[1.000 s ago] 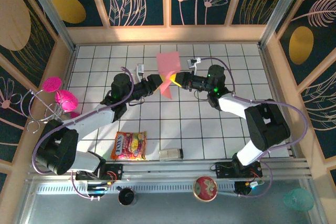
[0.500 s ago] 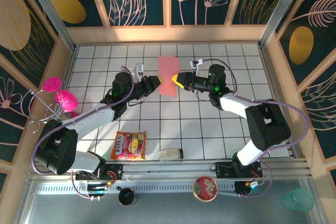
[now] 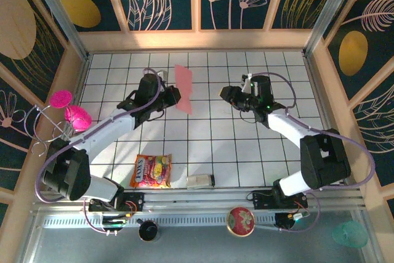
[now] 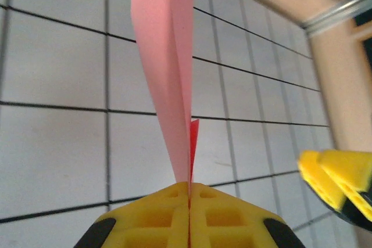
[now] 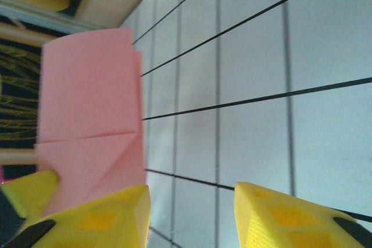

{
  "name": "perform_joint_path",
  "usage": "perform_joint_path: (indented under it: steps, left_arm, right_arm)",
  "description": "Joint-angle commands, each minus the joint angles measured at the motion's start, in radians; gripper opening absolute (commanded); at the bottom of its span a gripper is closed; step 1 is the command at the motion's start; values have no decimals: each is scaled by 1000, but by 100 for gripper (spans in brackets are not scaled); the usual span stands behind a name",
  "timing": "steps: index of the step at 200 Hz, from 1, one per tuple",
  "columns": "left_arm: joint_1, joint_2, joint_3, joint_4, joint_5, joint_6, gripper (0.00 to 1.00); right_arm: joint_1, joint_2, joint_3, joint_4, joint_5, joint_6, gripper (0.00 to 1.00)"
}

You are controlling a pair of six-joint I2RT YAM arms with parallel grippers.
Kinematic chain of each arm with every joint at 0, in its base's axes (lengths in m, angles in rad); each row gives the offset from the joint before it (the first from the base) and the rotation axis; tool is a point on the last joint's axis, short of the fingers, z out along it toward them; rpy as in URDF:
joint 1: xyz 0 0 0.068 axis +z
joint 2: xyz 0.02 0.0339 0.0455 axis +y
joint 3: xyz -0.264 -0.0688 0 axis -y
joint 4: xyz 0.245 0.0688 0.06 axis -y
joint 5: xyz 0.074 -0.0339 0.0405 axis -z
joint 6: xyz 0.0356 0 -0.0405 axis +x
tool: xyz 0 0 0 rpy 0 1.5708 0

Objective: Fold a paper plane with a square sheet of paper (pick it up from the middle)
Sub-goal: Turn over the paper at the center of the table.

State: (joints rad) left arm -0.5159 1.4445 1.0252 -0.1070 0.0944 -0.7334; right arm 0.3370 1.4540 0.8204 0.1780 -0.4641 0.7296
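Top external shows left pincer [image 3: 176,97] clamping folded pink paper [image 3: 183,81] aloft, right pincer [image 3: 224,93] apart, jaws parted.

My left arm [image 3: 104,130] and right arm [image 3: 286,126]: white links, black joints, lilac cables [image 3: 372,163] looping off both. Fingers [image 4: 157,225] yellow, waffle-grid moulded, black bases.

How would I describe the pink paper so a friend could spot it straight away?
On the white tiled table, look to the far middle, where the left hand pinches a folded paper held up in the air. It is pale salmon pink and flat, unlike the round magenta pieces at the left wall and the orange packet near the front.
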Motion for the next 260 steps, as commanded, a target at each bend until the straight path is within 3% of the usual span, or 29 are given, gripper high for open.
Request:
perform_joint_path:
  steps: [1, 56, 92, 109, 143, 170, 208, 260]
  left_arm:
    - [1, 36, 86, -253, -188, 134, 7]
    - [-90, 181, 295, -502, -570, 192, 7]
    - [-133, 328, 419, -629, -743, 226, 7]
    - [-151, 381, 458, -642, -774, 220, 8]
    - [-204, 501, 520, -614, -716, 202, 9]
    - [-214, 548, 521, -542, -569, 162, 14]
    - [-213, 511, 405, -307, -301, 118, 36]
    - [-161, 407, 310, -201, -217, 93, 60]
  right_arm:
    - [-4, -32, 28, -122, 134, -70, 42]
    - [-11, -38, 12, -159, 200, -61, 43]
    - [-25, -61, -11, -170, 221, -56, 43]
    - [-33, -69, -23, -176, 242, -49, 43]
    - [-49, -73, -45, -186, 275, -19, 43]
    - [-61, -63, -40, -206, 279, -8, 42]
    - [-65, -59, -33, -222, 294, -6, 42]
    - [-35, 2, 8, -210, 236, -26, 42]
